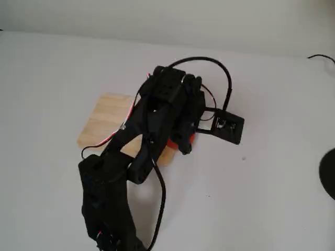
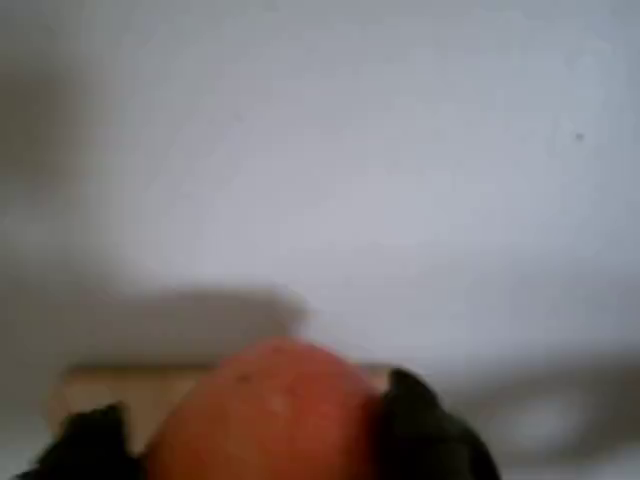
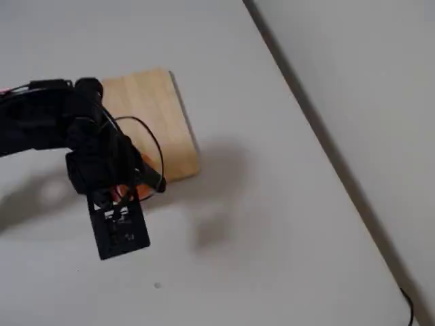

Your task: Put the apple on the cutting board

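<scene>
The apple, red-orange and blurred, sits low in the wrist view with my gripper shut on it, a black finger on each side. The light-wood cutting board lies flat on the white table, partly under my black arm. In both fixed views the gripper hangs by one end of the board, and a sliver of the apple shows beneath the fingers. The apple appears lifted off the surface, with shadows falling on the table to the right.
A dark round object is cut off at the right edge, and a black cable end lies at the far right. The table's edge runs diagonally beside a wall. White tabletop surrounds the board.
</scene>
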`<state>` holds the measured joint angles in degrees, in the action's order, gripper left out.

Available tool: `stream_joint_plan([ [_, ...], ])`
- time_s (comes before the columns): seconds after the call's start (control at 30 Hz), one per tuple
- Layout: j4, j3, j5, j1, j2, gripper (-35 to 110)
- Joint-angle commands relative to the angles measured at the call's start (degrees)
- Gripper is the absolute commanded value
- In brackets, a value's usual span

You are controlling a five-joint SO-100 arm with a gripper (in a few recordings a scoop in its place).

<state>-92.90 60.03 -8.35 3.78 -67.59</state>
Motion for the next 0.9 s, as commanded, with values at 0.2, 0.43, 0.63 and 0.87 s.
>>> stream_joint_plan([
  [0.2, -2.37, -5.98, 4.83, -9.40, -8.61, 2],
  [0.43, -3.87, -5.98, 5.27, -12.92, -8.44, 8],
  [0.63, -5.54, -5.98, 5.10, -13.10, -10.02, 9],
  [0.87, -6.94, -5.54, 5.19, -11.60, -9.76, 6],
])
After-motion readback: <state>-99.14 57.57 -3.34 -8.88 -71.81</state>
